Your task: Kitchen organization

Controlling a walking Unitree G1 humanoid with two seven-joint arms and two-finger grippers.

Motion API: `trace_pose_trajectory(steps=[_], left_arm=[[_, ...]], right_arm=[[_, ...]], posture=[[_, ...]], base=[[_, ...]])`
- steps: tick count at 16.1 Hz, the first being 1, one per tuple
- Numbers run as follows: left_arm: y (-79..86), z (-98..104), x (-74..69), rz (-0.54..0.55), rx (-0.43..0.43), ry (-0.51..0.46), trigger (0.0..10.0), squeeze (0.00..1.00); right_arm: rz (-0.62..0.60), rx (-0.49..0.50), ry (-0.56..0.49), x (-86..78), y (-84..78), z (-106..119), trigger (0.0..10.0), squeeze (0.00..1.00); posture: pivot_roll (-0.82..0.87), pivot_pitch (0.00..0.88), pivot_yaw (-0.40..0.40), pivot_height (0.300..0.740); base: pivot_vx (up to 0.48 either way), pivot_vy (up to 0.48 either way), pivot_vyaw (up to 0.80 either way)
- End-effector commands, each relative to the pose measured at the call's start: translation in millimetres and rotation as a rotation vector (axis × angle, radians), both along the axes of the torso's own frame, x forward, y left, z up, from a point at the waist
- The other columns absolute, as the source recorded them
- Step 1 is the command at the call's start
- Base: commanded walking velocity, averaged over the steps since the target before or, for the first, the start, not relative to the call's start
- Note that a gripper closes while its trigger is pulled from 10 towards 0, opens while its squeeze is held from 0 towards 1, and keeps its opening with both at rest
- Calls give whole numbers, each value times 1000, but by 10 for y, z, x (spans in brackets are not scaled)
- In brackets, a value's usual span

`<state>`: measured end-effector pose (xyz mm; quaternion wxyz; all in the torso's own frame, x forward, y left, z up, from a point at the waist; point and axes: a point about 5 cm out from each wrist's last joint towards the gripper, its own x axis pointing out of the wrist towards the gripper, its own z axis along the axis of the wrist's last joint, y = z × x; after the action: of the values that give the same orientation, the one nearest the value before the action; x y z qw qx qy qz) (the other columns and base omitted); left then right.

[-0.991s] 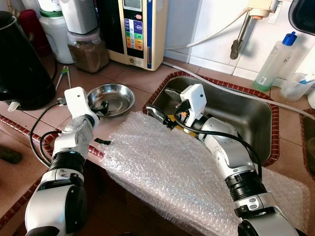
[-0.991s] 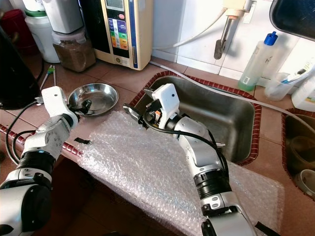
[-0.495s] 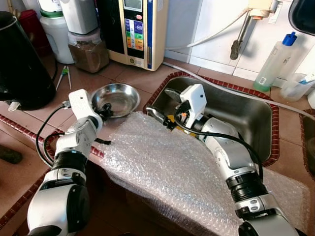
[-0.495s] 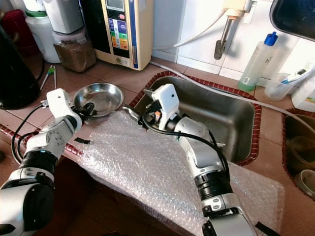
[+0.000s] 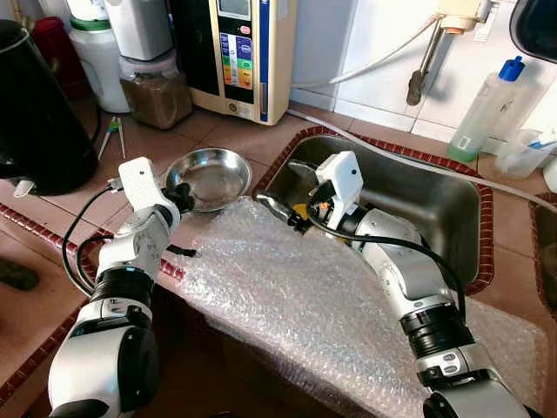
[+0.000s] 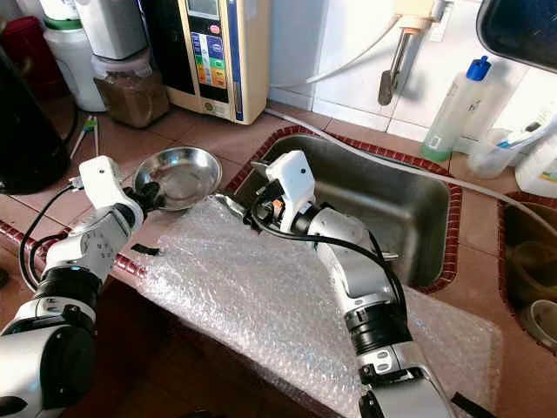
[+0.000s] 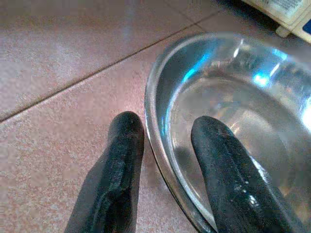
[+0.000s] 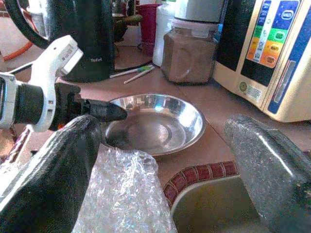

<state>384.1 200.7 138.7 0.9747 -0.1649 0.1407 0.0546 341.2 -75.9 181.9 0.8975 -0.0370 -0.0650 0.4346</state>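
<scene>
Left hand [image 5: 180,198]: reached forward over the table [image 5: 252,139], fingers open around the near rim of the steel bowl [image 5: 209,176], one inside, one outside.
Bowl: flat on the table ahead of that hand.
Right hand [image 5: 277,205]: arm bent across the bubble wrap [image 5: 287,296], fingers spread, beside the sink [image 5: 435,200].

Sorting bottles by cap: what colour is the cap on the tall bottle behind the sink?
Blue, on the bottle of greenish liquid; clearest in the left eye view.
</scene>
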Motion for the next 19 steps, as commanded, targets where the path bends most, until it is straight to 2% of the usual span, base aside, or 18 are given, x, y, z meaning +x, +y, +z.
trace_pose_trajectory(steps=[1,11,13,14,16,19], left_arm=[[38,-30,-18,26,-4,4,0,0],[137,-20,-35,60,49,6,0,0],[147,17,-25,80,52,-18,0,0],[155,48,-19,95,46,-43,0,0],[137,205,8,131,-64,-180,0,0],[103,482,22,137,-123,-379,0,0]], right_arm=[[15,-16,-14,-19,12,25,10000,0],[35,-21,0,-43,37,-22,10000,0],[51,-33,6,-60,41,-43,10000,0],[52,-36,7,-61,41,-46,10000,0],[54,-40,10,-57,45,-55,10000,0],[20,-28,9,-23,39,-52,10000,0]], posture=[[31,37,-3,740],[44,26,0,740],[43,24,-2,740],[43,24,-2,740],[44,26,-3,740],[45,30,-7,740]], base=[[0,0,0],[0,0,0],[0,0,0],[0,0,0],[0,0,0],[0,0,0]])
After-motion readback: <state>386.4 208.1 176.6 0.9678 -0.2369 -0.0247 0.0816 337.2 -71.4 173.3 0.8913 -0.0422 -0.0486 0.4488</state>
